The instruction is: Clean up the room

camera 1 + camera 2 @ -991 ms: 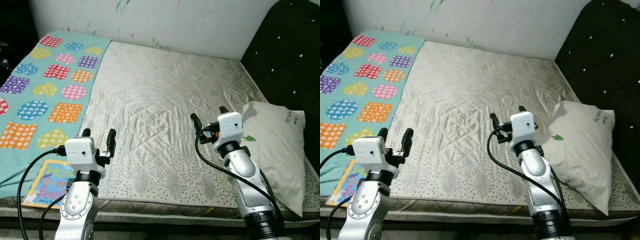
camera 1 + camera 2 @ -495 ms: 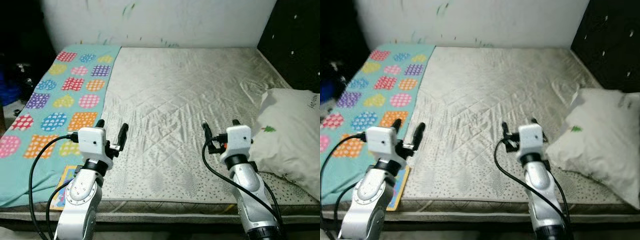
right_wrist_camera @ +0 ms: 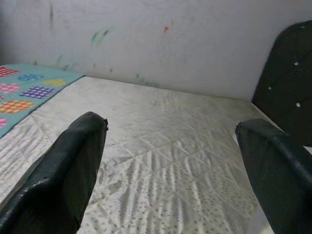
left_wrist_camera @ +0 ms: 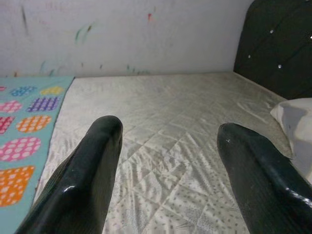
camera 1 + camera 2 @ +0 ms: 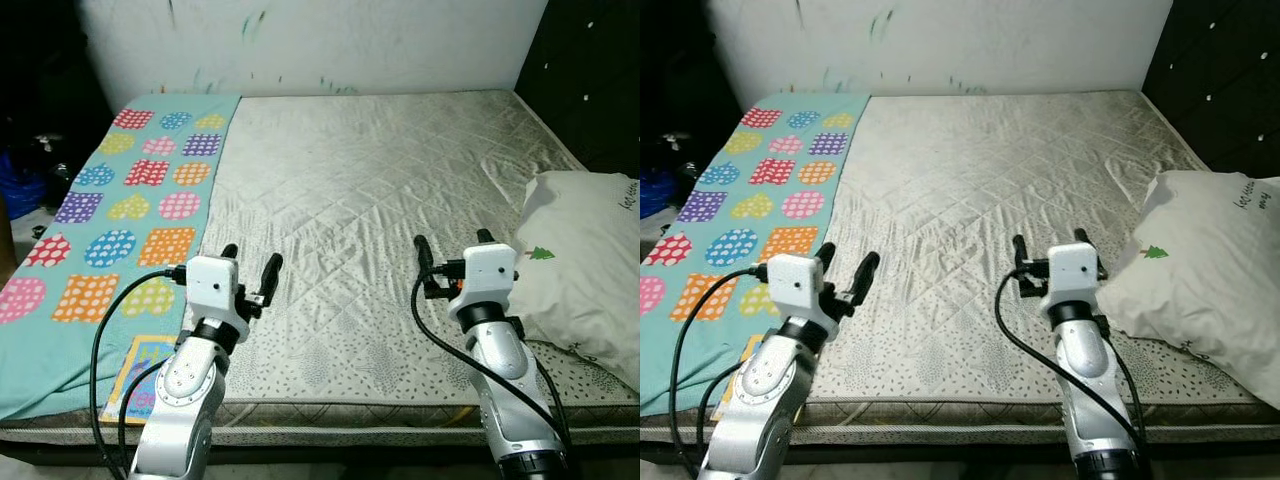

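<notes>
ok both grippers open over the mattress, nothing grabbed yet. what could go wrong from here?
1. The book lies at the bed's front edge, partly under the left arm; a nudge from the left gripper could push it off.
2. The pillow sits right beside the right gripper; a sideways swing may shove it rather than grasp it.
3. The patterned blanket is loose cloth; a finger could snag and drag it.

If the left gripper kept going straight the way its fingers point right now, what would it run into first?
The left gripper, open and holding nothing, points out over the bare quilted mattress toward the white wall. Nothing stands in that line, so the wall looks to come first, or the mattress surface if the line dips. Depth is hard to judge.
</notes>
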`<state>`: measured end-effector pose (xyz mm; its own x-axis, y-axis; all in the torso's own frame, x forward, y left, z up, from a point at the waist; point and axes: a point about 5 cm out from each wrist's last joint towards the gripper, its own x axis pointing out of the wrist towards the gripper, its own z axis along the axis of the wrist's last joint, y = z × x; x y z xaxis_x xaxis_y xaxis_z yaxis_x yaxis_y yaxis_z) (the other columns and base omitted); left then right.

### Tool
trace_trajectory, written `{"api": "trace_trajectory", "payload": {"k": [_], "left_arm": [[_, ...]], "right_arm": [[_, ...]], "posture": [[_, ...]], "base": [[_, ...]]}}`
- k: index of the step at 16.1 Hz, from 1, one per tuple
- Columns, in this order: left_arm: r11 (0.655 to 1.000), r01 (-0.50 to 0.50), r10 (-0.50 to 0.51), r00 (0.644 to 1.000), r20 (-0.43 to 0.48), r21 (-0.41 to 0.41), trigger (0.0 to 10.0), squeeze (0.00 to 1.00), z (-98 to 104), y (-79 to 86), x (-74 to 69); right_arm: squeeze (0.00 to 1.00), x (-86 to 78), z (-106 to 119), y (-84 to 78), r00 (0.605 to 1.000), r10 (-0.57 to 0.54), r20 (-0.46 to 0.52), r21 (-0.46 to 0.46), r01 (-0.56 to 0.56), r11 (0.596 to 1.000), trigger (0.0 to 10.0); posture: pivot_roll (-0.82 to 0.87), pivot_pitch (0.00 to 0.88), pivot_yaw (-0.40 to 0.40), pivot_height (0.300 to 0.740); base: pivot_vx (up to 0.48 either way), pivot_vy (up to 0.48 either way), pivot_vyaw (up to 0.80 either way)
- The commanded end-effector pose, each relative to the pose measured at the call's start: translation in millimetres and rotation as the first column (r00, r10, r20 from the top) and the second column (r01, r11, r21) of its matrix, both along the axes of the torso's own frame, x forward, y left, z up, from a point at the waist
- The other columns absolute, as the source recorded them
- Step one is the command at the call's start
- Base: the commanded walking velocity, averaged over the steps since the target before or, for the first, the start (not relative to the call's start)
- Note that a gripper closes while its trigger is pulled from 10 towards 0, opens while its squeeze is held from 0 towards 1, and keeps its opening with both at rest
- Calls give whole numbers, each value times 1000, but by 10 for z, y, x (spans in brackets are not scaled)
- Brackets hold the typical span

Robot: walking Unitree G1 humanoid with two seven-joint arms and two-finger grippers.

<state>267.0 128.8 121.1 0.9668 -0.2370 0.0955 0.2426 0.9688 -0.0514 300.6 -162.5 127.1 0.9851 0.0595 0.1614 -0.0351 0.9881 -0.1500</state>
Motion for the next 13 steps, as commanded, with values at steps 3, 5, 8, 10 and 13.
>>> {"api": "trace_trajectory", "payload": {"k": [3, 5, 8, 10, 13], "left_arm": [[1000, -23, 23, 1000, 16, 10, 10000, 0, 37, 63, -26], [999, -33, 33, 999, 22, 8, 10000, 0, 47, 68, -19], [999, -40, 40, 999, 22, 0, 10000, 0, 38, 58, -27], [999, -33, 34, 999, 23, -12, 10000, 0, 43, 0, -33], [999, -30, 30, 999, 20, -19, 10000, 0, 38, -24, -44]], "right_arm": [[0, 22, -15, 144, 999, 48, -12, 14, -48, 999, 10000], [0, 22, -22, 174, 998, 64, -19, 14, -64, 998, 10000], [0, 52, 5, 185, 997, 75, -15, 9, -75, 997, 10000], [0, 59, 36, 168, 997, 78, -10, 6, -78, 997, 10000], [0, 45, 42, 150, 997, 79, -11, 11, -79, 997, 10000]], "posture": [[-25, 68, -19, 740], [-23, 74, -28, 740], [-30, 77, -38, 740], [-42, 92, -46, 740], [-44, 98, -48, 740]], "base": [[0, -280, 0], [0, -313, 0], [0, -315, 0], [0, -315, 0], [0, -316, 0]]}}
